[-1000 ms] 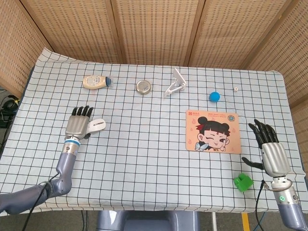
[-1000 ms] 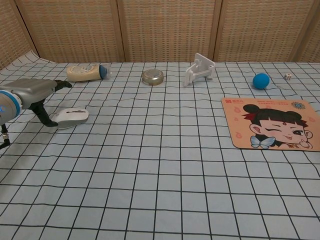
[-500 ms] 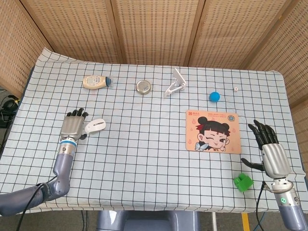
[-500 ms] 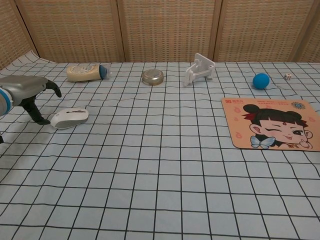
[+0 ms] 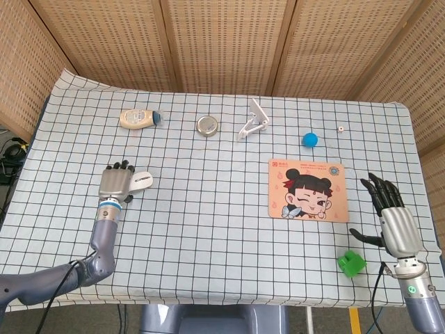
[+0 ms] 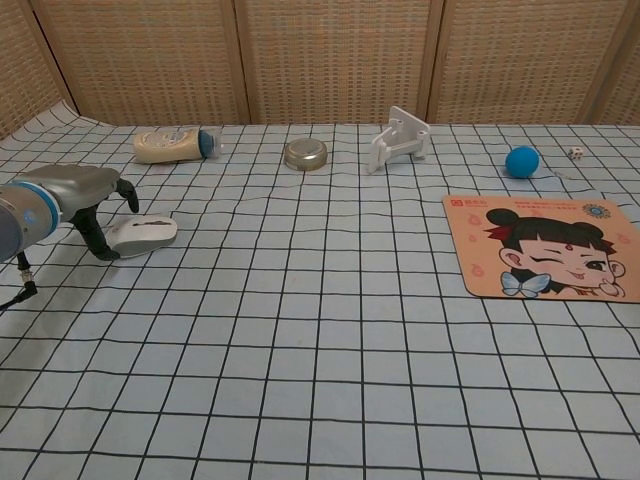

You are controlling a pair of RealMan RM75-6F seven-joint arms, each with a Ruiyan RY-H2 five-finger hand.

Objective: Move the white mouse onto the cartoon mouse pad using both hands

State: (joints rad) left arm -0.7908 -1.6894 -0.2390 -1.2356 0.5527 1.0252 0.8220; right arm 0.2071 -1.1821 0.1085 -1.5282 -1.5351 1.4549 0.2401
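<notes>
White mouse [image 6: 142, 232] sits on the cloth; left hand [image 6: 75, 195] touches it with loose fingers, right hand [image 5: 393, 221] spread empty.

Mouse pad print: your orange rectangular cartoon mouse pad [image 6: 545, 247] carries a small red mark with white lettering in its upper left corner, too small for you to read.
Other items: you'll find no legible text elsewhere.
</notes>
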